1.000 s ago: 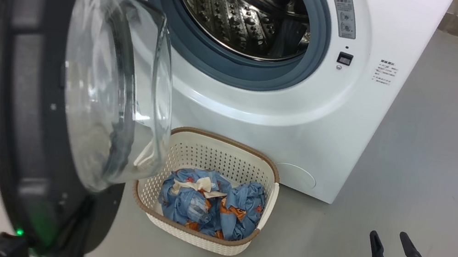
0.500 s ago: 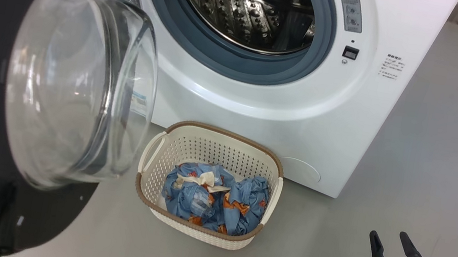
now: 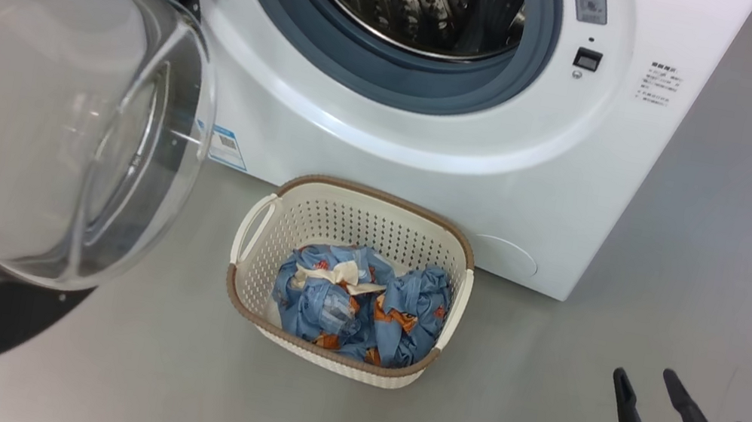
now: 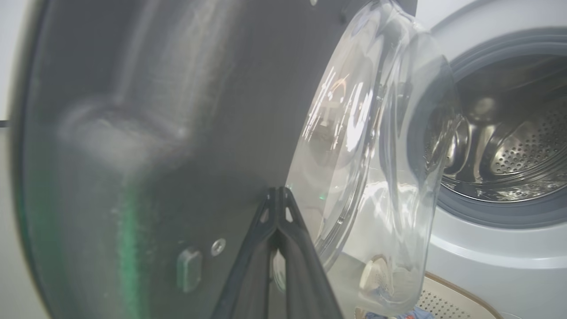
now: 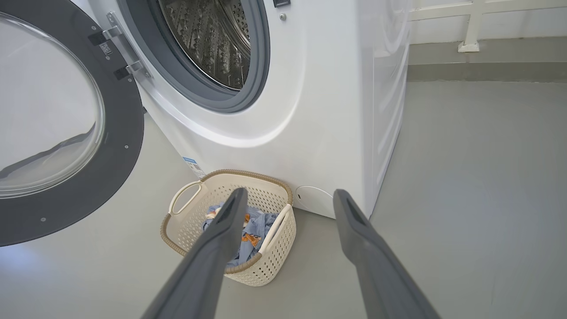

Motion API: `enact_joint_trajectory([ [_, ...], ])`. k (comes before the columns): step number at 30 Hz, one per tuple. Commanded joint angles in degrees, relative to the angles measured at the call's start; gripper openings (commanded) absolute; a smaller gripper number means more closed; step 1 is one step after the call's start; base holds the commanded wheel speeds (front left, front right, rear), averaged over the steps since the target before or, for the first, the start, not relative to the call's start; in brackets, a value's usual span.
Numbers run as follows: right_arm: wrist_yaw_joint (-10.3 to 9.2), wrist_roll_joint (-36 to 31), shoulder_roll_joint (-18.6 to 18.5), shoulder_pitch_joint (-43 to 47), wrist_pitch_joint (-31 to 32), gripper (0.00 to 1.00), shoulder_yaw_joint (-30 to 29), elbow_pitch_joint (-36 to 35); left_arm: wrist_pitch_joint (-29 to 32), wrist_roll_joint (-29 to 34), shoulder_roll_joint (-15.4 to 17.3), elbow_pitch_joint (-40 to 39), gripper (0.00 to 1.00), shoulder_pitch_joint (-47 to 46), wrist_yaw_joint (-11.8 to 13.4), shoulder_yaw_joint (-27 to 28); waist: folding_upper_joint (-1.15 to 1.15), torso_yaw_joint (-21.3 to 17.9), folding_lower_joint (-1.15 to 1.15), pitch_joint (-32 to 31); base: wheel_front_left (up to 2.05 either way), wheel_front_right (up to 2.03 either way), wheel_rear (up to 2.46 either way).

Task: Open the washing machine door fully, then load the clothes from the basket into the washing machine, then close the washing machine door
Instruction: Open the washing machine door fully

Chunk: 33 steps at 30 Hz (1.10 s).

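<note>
Your left hand point(image 4: 277, 195) has its two fingers pressed together and holds nothing. The tips lie at the dark inner face of the washing machine door point(image 3: 49, 110), just beside the glass bowl; the wrist view does not settle whether they touch it. Shut like that, the fingers likely serve as one blunt pusher for swinging the door wide. The door stands well away from the mouth of the washing machine point(image 3: 428, 174).

Your right hand point(image 3: 644, 378) is spread wide and empty, high over the floor point(image 3: 719, 261), well apart from the basket point(image 3: 379, 195), probably ready for picking. The basket sits on the floor close before the machine, below the opening, which keeps the lift short. The clothes point(image 3: 360, 304) lie bunched inside it.
</note>
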Motion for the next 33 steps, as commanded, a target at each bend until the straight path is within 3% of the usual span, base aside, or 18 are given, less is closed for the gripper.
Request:
enact_joint_trajectory([
  [1,0.09,-0.97,-0.99,-1.83,-0.7,1.0,1.58,-1.48,-0.36,0.82,3.2,-0.01,0.0,-3.35,0.26,4.27,0.0,-0.05,0.0,0.8,0.0,0.0,0.0],
  [20,0.09,-1.91,-2.52,-5.88,-0.7,1.0,2.4,-1.64,-0.37,8.97,9.59,19.12,0.0,-19.45,-4.87,19.84,0.0,-0.9,0.0,7.41,0.0,0.0,0.0],
  [33,0.09,-2.45,-3.34,-7.92,-0.7,1.0,2.72,-1.72,-0.37,13.27,13.38,28.06,0.0,-26.62,-6.77,25.41,0.0,-1.81,0.0,10.75,0.0,0.0,0.0],
])
